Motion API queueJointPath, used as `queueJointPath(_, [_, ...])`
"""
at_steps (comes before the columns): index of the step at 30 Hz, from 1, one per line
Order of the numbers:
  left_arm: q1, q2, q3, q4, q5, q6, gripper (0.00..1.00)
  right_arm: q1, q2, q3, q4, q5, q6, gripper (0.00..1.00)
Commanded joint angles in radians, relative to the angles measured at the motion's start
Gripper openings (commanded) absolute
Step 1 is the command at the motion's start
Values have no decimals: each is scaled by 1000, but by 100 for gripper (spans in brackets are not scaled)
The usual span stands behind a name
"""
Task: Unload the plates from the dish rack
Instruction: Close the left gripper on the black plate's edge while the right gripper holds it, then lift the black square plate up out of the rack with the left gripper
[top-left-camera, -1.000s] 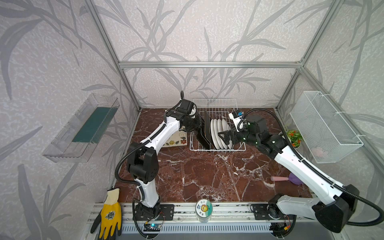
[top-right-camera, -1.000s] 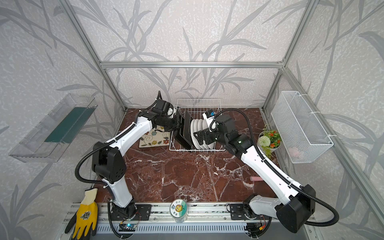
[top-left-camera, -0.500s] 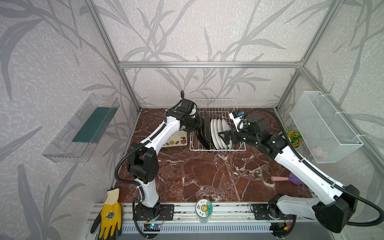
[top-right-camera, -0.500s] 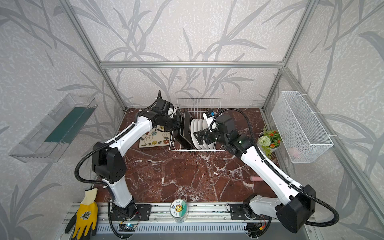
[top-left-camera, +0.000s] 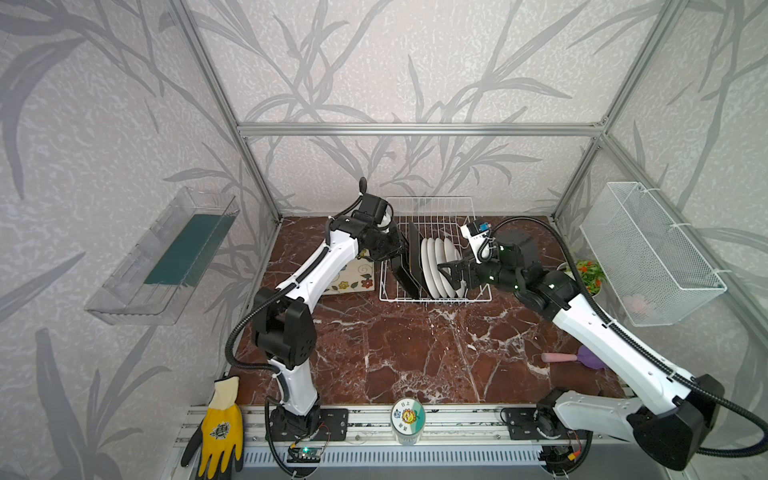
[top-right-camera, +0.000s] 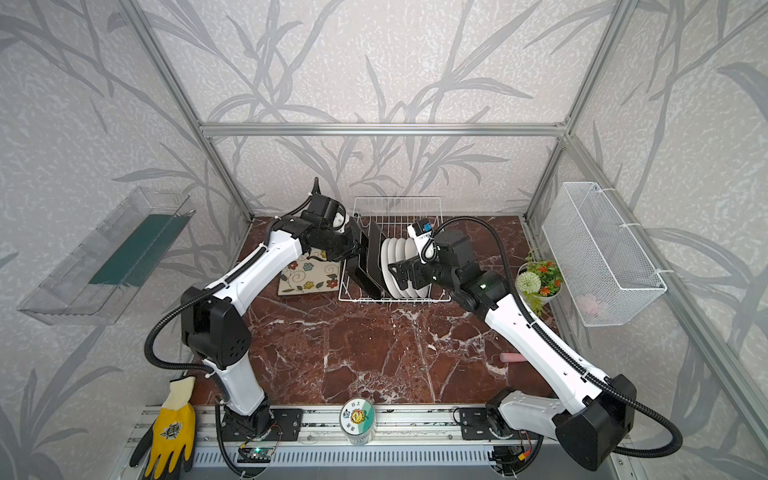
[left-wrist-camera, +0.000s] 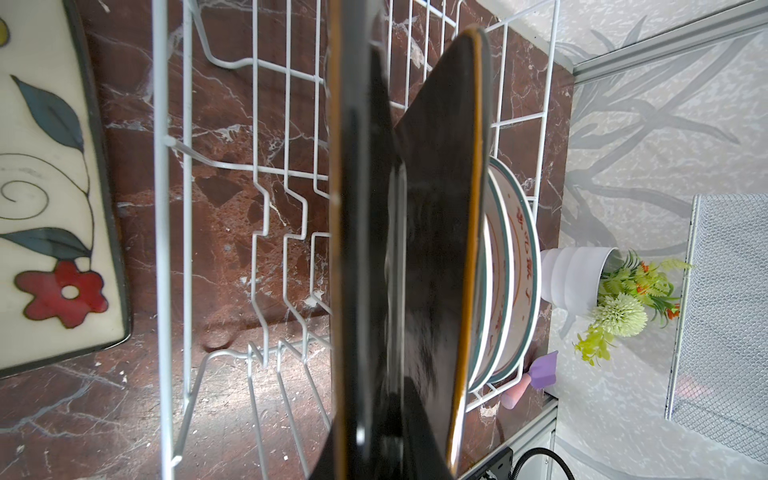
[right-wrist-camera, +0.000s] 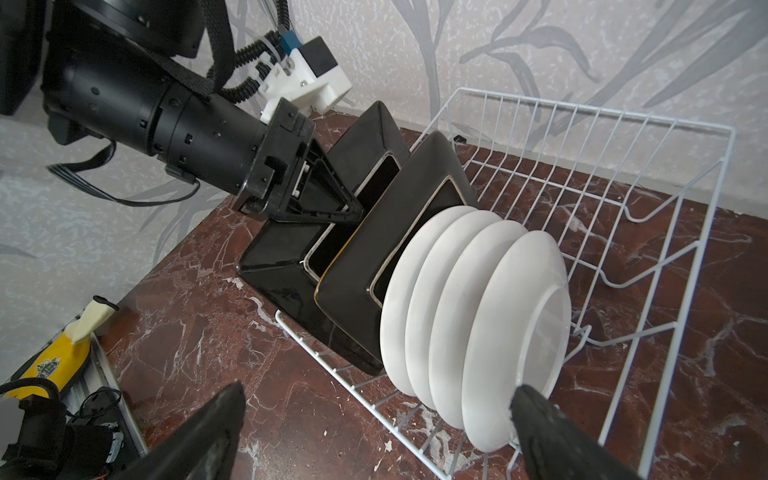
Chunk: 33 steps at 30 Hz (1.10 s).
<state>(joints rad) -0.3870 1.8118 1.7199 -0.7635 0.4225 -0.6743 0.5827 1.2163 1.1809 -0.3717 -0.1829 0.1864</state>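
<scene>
Clenches left claw (top-left-camera: 399, 251) on black square plate (right-wrist-camera: 272, 262) in dish rack (top-left-camera: 434, 212); spreads right claw (top-left-camera: 451, 274) wide beside white plates (right-wrist-camera: 478, 299); red marble desk (top-left-camera: 415, 353)

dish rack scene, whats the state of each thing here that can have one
dish rack, holds six plates on edge
end square plate, gripped at its rim, tilted, in the rack
second square plate, leaning in the rack, free
round plates, four on edge in the rack
flat square plate, face up on the table beside the rack
left gripper, shut on end square plate
right gripper, open by the round plates, holding nothing
</scene>
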Motion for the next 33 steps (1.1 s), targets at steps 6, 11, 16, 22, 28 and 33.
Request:
queueJointPath(6, [4,-85,105,15,-3,17,0,6,-32,-5,4,16,-6,99])
queueJointPath(11, [4,-91,110,11,-5,30,0,6,-31,-3,3,25,-7,99])
queueJointPath(16, [4,-95,129,-9,-14,50,0,6,-23,2,7,23,-2,99])
queueJointPath(22, [6,-114,125,6,-32,53,0,5,-14,5,14,17,6,99])
queueJointPath(28, [7,-121,135,-8,-43,62,0,6,-11,14,13,11,5,99])
queueJointPath(33, [7,-138,139,-6,-69,74,0,6,-9,12,13,11,6,99])
